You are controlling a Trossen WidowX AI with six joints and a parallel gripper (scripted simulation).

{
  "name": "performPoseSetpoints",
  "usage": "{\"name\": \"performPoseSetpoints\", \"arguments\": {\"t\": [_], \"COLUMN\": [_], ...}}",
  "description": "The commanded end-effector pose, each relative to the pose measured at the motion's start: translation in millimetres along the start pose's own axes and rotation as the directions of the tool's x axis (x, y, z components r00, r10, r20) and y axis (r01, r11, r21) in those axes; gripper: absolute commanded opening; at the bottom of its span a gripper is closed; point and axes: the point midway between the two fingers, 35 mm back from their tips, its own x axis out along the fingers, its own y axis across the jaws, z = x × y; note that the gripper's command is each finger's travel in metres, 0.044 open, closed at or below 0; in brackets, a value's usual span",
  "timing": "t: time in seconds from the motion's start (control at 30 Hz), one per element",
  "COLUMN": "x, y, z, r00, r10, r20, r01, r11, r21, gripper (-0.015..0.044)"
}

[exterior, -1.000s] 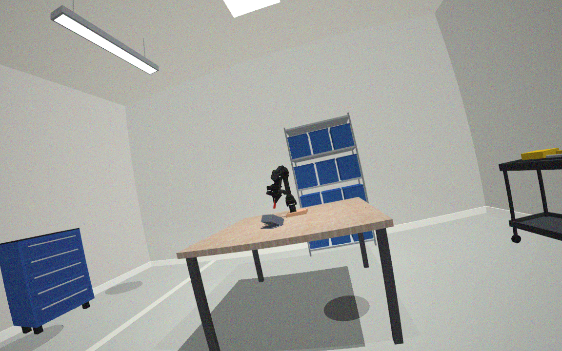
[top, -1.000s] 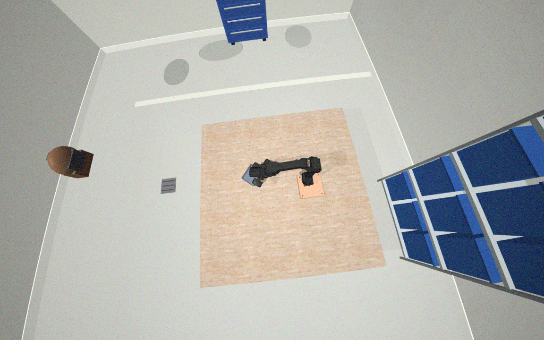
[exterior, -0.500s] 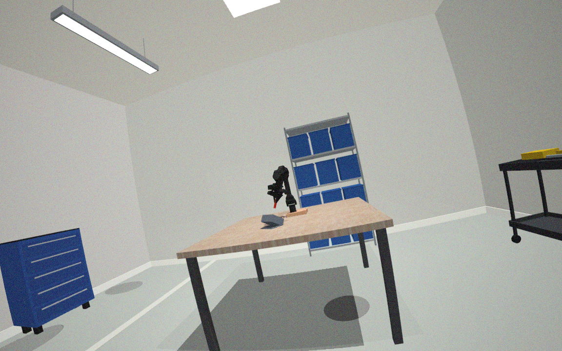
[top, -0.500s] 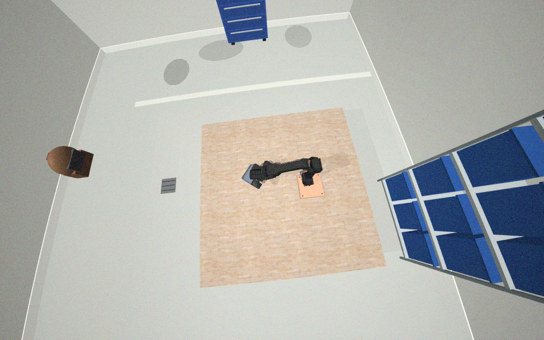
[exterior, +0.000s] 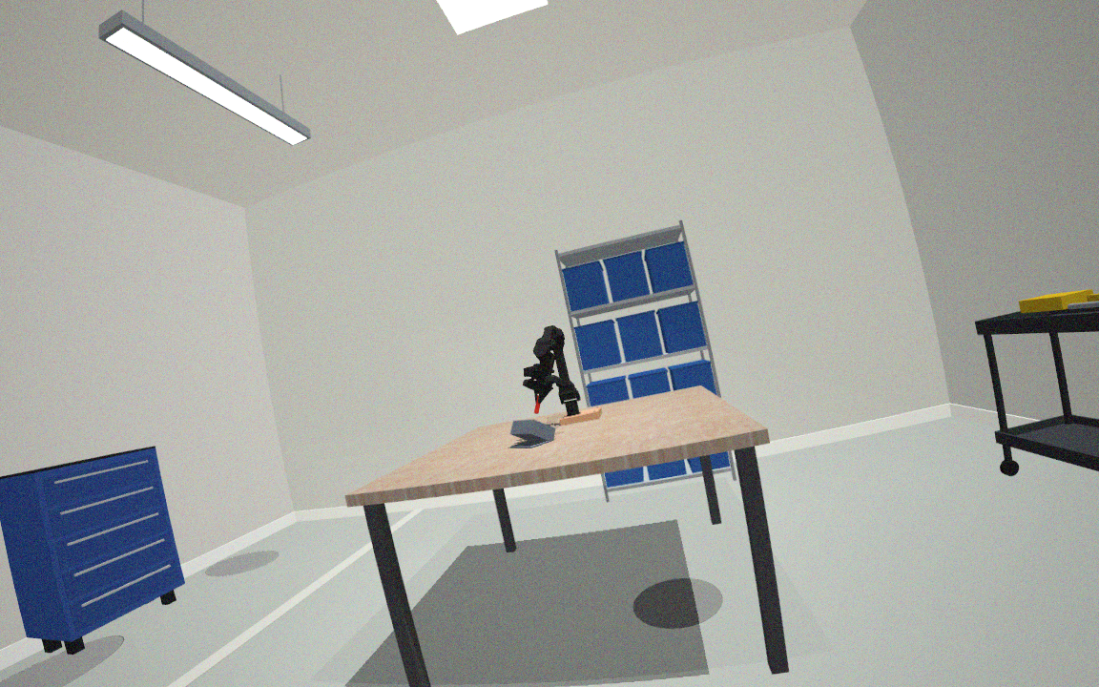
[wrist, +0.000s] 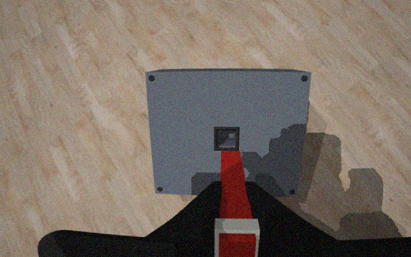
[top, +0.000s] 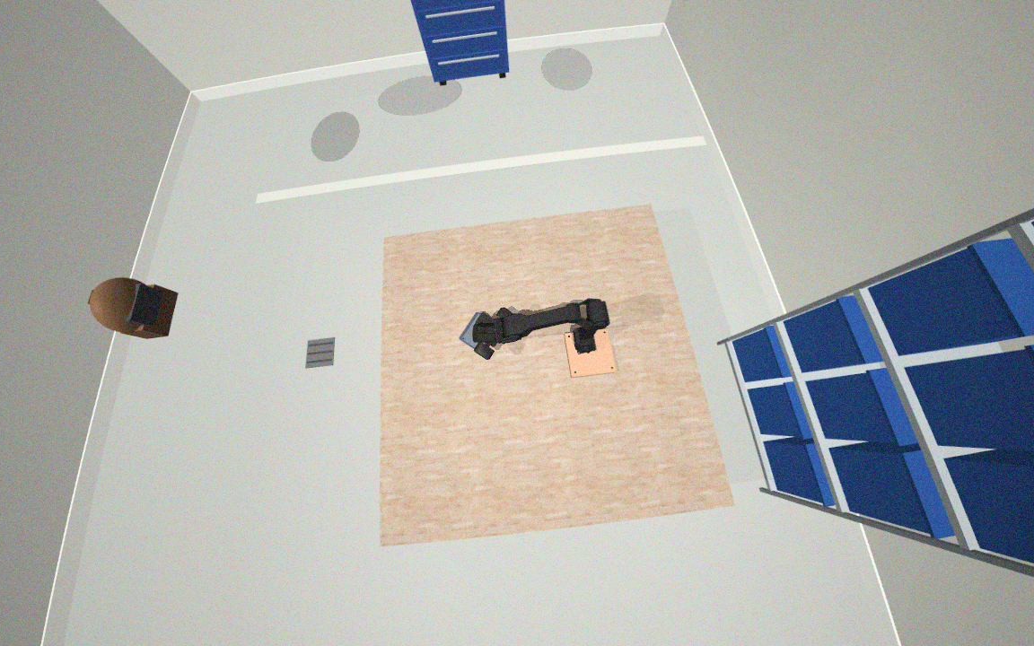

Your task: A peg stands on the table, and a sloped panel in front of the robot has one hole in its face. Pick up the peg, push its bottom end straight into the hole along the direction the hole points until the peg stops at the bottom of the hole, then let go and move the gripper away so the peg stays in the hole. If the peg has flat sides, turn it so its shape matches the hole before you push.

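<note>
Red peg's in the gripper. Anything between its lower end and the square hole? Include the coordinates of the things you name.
Nothing visible stands between the red peg [exterior: 537, 404] [wrist: 232, 178] and the square hole [wrist: 226, 138] in the grey panel [exterior: 531, 426] [wrist: 191, 103]. In the exterior view, an open gap separates the peg from the panel; the wrist view shows only shadows on the panel's face.

Black arm [top: 540, 318] above a wood-grain tabletop [top: 504, 449].

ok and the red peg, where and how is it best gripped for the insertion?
By its upper end, jaws closed across two opposite flat sides, coming from above along its length. The gripper already has it so. The peg is long and flat-sided, and this leaves its lower end free for the square hole; I'd keep that grip.
</note>
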Motion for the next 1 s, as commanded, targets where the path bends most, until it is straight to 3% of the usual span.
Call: {"name": "performPoseSetpoints", "arguments": {"t": [0.0,0.97], "x": [6.8,37.2], "y": [0.1,1.9], "z": [-1.6,-2.3], "r00": [1.000,1.000], "r10": [-0.005,-0.001], "r20": [0.006,0.022], "r01": [0.005,0.001], "r11": [1.000,1.000], "r21": [0.003,0.008], "gripper": [0.0000,0.0000]}}
